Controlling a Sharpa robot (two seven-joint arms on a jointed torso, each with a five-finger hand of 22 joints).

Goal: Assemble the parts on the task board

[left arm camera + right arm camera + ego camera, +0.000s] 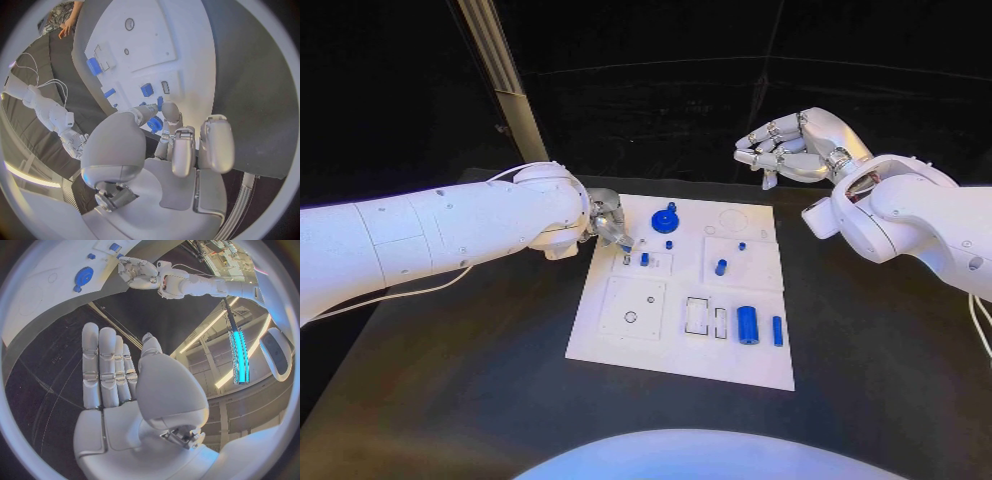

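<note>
The white task board [678, 340] lies in the middle of the black table. A round blue knob [665, 220] stands near its far edge, with small blue pegs [668, 243] just in front of it. Two blue cylinders [749, 321] lie near the board's right side, and another blue part [721, 267] stands mid-board. My left hand [607, 225] hovers over the board's far left corner, fingers [187, 150] bent down beside the knob [154, 124], with a small blue part held. My right hand [788, 145] is raised beyond the far right corner, its fingers [106, 365] partly curled and holding nothing.
A rectangular white plate [633, 310] with a small hole sits on the board's near left. Empty slots [698, 316] lie beside the cylinders. A pale metal post [502, 75] rises behind the table at the far left. Bare black table surrounds the board.
</note>
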